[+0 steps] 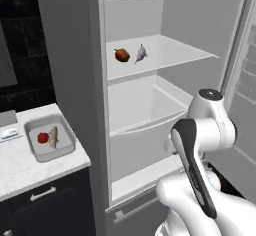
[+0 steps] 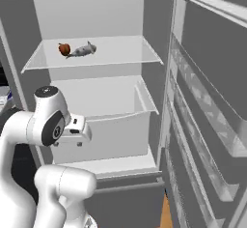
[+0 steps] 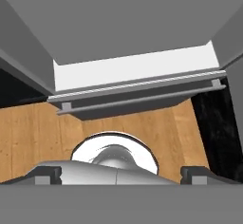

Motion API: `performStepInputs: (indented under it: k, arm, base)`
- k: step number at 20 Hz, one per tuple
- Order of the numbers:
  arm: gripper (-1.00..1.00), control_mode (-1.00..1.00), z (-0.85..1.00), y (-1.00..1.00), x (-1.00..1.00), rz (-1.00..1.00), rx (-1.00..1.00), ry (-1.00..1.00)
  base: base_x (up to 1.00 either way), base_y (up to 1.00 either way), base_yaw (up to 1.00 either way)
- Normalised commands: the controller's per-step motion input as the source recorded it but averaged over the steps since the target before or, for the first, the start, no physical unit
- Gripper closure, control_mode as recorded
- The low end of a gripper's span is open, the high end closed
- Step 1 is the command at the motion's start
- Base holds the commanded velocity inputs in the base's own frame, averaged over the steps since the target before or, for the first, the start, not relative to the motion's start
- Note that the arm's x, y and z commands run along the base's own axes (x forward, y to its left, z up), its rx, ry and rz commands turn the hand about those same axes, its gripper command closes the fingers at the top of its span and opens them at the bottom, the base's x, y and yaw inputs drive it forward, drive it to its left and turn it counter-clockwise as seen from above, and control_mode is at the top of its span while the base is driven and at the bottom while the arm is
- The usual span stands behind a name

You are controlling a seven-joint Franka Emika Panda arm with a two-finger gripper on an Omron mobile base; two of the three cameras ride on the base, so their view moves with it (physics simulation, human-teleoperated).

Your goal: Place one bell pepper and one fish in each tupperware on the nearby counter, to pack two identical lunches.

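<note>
A red bell pepper [image 1: 122,55] and a grey fish [image 1: 140,54] lie side by side on the upper fridge shelf [image 1: 175,52]; both also show in the right base view, bell pepper [image 2: 64,49] left of fish [image 2: 83,50]. On the white counter [image 1: 20,167] at the left, a grey tupperware [image 1: 65,149] holds another red pepper [image 1: 43,138] and a fish [image 1: 53,136]. My gripper [image 3: 121,174] is open with nothing between its fingertips [image 3: 45,173]. It hangs low before the fridge drawer, pointing down at the wooden floor, far below the shelf.
The fridge stands open, its door [image 2: 207,101] with racks swung out to the right. A white drawer [image 1: 145,110] sits under the shelf. A small grey box [image 1: 7,126] rests at the counter's far left edge. Dark navy cabinets [image 1: 45,200] lie below the counter.
</note>
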Motion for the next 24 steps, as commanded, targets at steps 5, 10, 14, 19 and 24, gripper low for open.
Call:
performStepInputs:
  k: [5,10,14,19,24]
  arm:
    - [-1.0,1.0,0.0,0.0,0.0,0.0,0.0,0.0]
    - [-1.0,1.0,0.0,0.0,0.0,0.0,0.0,0.0]
    - [-1.0,1.0,0.0,0.0,0.0,0.0,0.0,0.0]
    - [-1.0,1.0,0.0,0.0,0.0,0.0,0.0,0.0]
    - [-1.0,-1.0,0.58,0.0,0.22,0.18,-0.01,-0.17]
  base:
    - [0.45,-0.4,0.31]
    - [0.43,-0.2,0.28]
    - [0.28,-0.01,0.2]
    - [0.17,0.0,0.1]
    - [0.0,0.0,0.0]
